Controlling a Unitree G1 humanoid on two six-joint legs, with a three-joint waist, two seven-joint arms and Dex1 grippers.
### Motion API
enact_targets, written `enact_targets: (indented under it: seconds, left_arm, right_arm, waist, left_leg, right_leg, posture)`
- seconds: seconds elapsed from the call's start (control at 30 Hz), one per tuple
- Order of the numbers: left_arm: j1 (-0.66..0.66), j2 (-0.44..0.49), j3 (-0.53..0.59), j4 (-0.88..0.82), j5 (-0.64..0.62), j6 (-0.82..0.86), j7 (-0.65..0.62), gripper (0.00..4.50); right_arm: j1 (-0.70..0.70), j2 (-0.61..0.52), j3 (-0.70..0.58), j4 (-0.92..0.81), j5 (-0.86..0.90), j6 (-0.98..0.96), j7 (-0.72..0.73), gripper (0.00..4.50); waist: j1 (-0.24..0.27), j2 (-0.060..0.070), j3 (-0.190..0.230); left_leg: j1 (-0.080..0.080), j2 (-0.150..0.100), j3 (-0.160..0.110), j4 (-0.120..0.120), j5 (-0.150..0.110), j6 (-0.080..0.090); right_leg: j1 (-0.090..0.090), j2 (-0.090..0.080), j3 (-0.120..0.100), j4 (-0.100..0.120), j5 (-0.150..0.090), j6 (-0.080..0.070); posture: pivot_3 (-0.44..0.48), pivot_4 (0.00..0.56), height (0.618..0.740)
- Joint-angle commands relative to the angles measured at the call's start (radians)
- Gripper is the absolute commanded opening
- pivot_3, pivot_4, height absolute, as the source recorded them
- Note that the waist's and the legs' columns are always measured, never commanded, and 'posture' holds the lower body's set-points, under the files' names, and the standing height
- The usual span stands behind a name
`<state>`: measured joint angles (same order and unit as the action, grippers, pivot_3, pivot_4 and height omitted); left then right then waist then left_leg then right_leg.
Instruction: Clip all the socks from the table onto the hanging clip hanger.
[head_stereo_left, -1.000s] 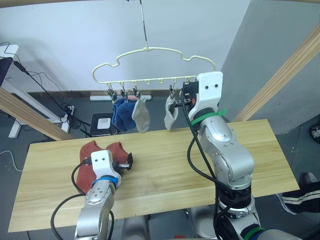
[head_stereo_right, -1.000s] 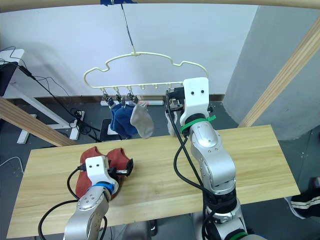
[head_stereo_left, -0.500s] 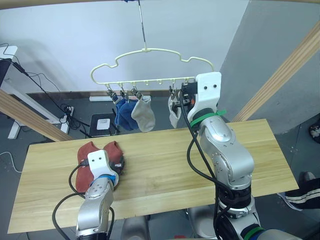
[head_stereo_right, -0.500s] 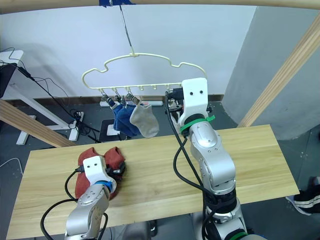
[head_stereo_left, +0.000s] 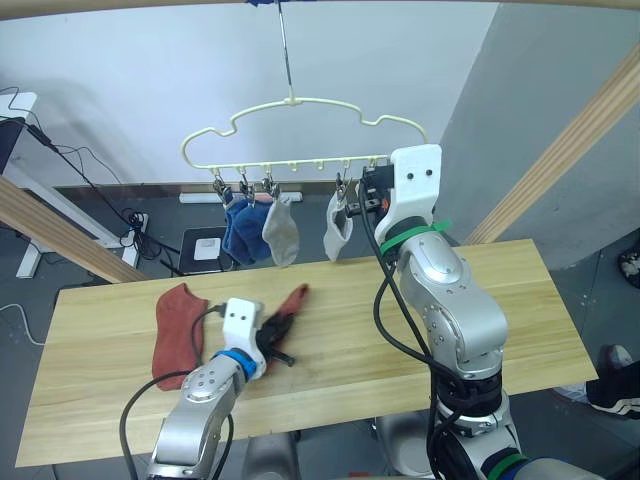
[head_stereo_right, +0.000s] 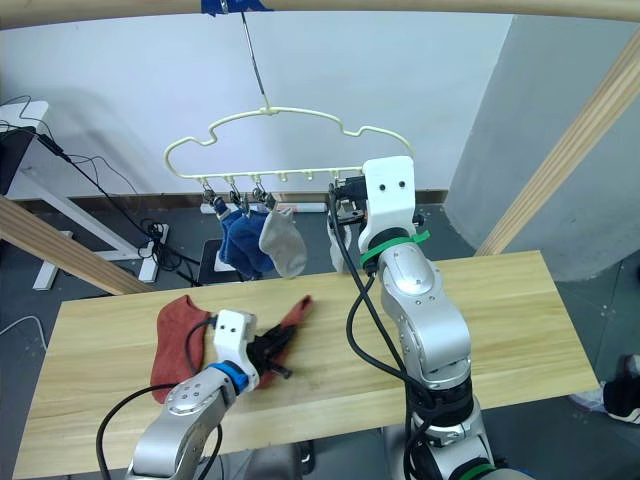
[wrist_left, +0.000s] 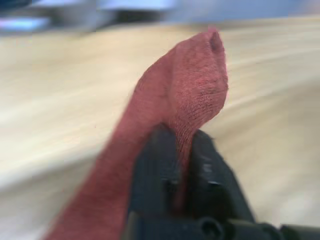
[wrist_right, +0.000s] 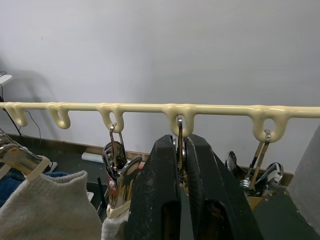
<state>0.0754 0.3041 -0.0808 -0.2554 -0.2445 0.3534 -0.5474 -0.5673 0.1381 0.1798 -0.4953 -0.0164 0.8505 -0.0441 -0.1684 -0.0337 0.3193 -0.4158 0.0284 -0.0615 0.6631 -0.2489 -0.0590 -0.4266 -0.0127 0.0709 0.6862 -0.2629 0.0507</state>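
Nothing readable is showing anywhere right now: no words, labels, brand marks or numbers are appearing on any surface in these views.

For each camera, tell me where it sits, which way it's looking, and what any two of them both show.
Head stereo pair: looks forward and down over both arms at the table, clip hanger and socks.
Left wrist: looks along the left claw, shut on a rust-red sock over the table.
Right wrist: looks along the right claw, shut on a metal clip under the hanger bar.
Shared: head and left wrist views both show that red sock.
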Motion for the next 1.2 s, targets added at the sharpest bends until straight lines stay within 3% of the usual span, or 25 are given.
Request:
enact_targets:
  seconds: [0.03, 0.17, 0.33, 0.67, 1.2]
  left_arm:
    - [-0.051, 0.015, -0.040, -0.045, -0.059, -0.041, -0.115, 0.05]
    - [-0.121, -0.005, -0.060, -0.008, -0.035, -0.104, -0.121, 0.05]
    - [-0.216, -0.135, -0.070, 0.039, 0.026, -0.172, 0.023, 0.05]
    - [-0.264, -0.304, -0.097, 0.134, 0.150, -0.257, 0.248, 0.05]
    - [-0.339, -0.368, -0.109, 0.194, 0.178, -0.307, 0.316, 0.05]
  right_arm:
    - [-0.031, 0.011, 0.009, -0.034, 0.005, -0.027, 0.005, 0.00]
    - [-0.033, 0.009, 0.007, -0.034, 0.003, -0.028, 0.004, 0.00]
    - [-0.035, 0.005, 0.005, -0.037, 0.000, -0.025, 0.002, 0.00]
    - [-0.036, 0.004, 0.006, -0.036, -0.002, -0.027, 0.000, 0.00]
    - [-0.029, 0.006, 0.015, -0.041, -0.001, -0.015, 0.001, 0.00]
  waist:
    - [0.000, 0.000, 0.000]
    - [-0.002, 0.000, 0.000]
    - [-0.001, 0.000, 0.000]
    - [-0.003, 0.000, 0.000]
    - [-0.004, 0.000, 0.000]
  left_leg:
    - [0.000, 0.000, 0.000, 0.000, 0.000, 0.000]
    - [0.000, -0.001, 0.001, 0.000, 0.000, 0.000]
    - [-0.002, -0.001, 0.000, 0.000, 0.000, 0.000]
    - [-0.002, -0.002, 0.001, 0.000, 0.000, 0.000]
    - [-0.002, -0.001, 0.001, 0.000, 0.000, 0.000]
  right_leg:
    - [0.000, 0.000, 0.000, 0.000, 0.000, 0.000]
    - [0.000, 0.000, 0.000, -0.001, 0.000, 0.000]
    - [0.000, 0.000, 0.000, -0.004, 0.001, 0.001]
    - [0.000, 0.000, 0.001, -0.004, 0.002, 0.001]
    - [0.000, 0.002, 0.001, -0.005, 0.003, 0.001]
  posture:
    - [-0.238, 0.266, 0.737]
    - [-0.245, 0.266, 0.737]
    - [-0.246, 0.264, 0.737]
    - [-0.251, 0.263, 0.737]
    - [-0.262, 0.263, 0.737]
